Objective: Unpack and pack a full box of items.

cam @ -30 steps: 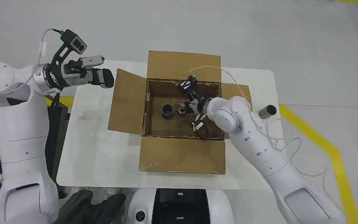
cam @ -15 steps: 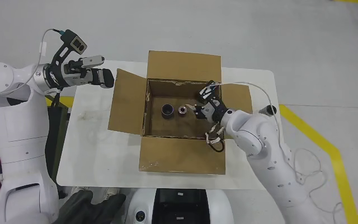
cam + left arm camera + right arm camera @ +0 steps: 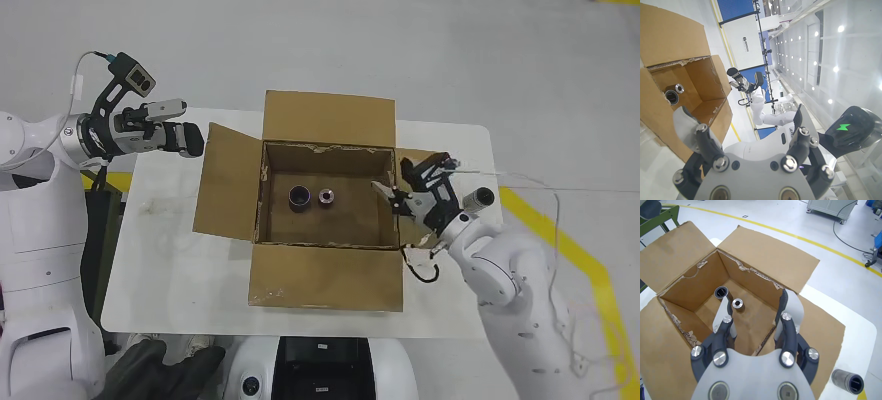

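An open cardboard box (image 3: 325, 275) stands mid-table with its flaps spread. On its floor stand two metal cylinders, a larger dark-bored one (image 3: 299, 197) and a smaller one (image 3: 326, 197). In the right wrist view they are the larger cylinder (image 3: 721, 292) and the smaller cylinder (image 3: 737, 304). My right gripper (image 3: 392, 196) hovers over the box's right edge, open and empty, as its own view also shows (image 3: 755, 298). My left gripper (image 3: 192, 122) hangs open and empty beyond the box's left flap, seen up close in its own view (image 3: 740, 115).
A third metal cylinder (image 3: 481, 199) (image 3: 848, 380) stands on the white table (image 3: 160, 260) right of the box, behind my right gripper. Bare tabletop lies left of the box. Yellow floor tape runs past the table's right side.
My right gripper has drawn back rightward and up out of the box to its right edge, empty. The left arm and both cylinders in the box have stayed put.
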You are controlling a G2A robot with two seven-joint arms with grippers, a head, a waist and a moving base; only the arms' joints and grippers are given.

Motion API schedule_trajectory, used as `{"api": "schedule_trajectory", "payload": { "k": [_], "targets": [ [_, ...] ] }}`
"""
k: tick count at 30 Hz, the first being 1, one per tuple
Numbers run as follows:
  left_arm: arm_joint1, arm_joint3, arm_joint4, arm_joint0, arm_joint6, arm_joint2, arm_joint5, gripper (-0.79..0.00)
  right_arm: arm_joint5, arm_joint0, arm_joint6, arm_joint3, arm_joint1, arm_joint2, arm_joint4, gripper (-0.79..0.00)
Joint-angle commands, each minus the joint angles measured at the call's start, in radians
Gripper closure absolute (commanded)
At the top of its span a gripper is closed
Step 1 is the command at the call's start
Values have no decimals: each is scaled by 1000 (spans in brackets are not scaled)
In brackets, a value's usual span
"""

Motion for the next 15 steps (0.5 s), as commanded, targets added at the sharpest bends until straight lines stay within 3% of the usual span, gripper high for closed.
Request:
{"api": "schedule_trajectory", "payload": {
  "k": [1, 9, 15],
  "targets": [
    [0, 0, 0, 0, 0, 0, 0, -785, -9, -28, -16, -16, 5, 33, 2, -517],
    [0, 0, 0, 0, 0, 0, 0, -785, 38, -145, -34, -85, 19, 162, -13, -548],
    [0, 0, 0, 0, 0, 0, 0, -785, 74, -162, -20, -53, 23, 202, 12, -603]
  ]
}}
